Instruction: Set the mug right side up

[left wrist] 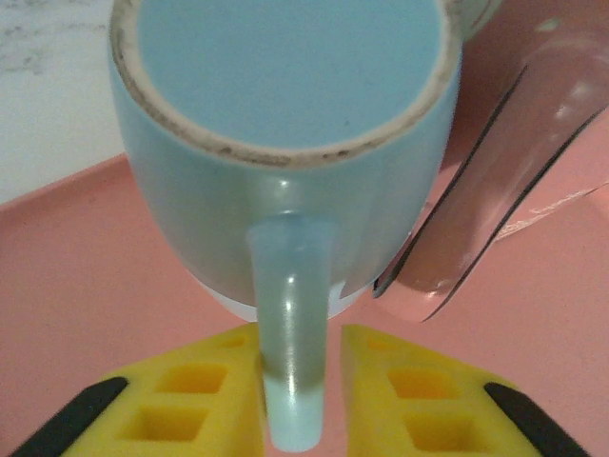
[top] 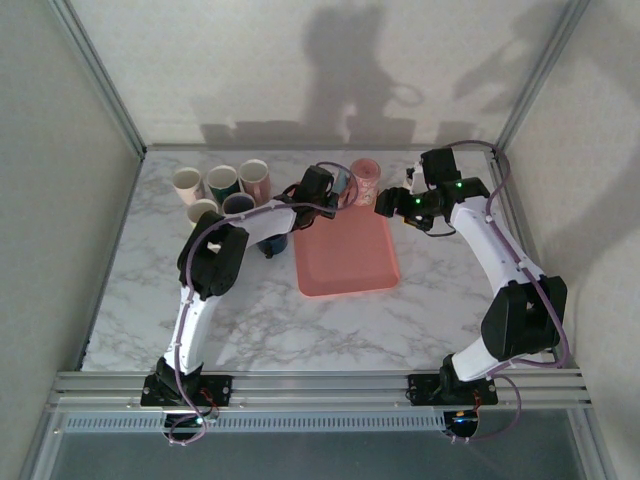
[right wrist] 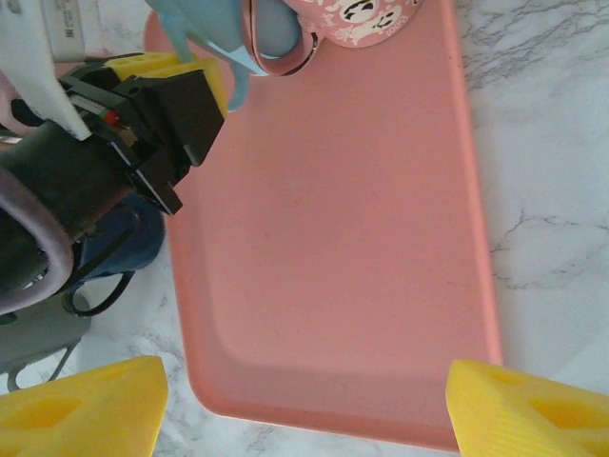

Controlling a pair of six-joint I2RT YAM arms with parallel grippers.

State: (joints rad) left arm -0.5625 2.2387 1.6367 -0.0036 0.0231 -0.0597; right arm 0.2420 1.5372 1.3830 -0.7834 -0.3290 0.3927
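Observation:
A light blue mug stands upside down on the far end of the pink tray, its flat foot ring facing up. Its handle points toward my left gripper, whose yellow fingers are closing on it from both sides. From above, the mug sits just beyond my left gripper. My right gripper hovers over the tray's right part. Its fingers stand wide open with nothing between them.
A pink patterned mug stands right beside the blue one on the tray. Several cups cluster at the back left. A dark blue mug stands by the tray's left edge under my left arm. Frame walls bound the table.

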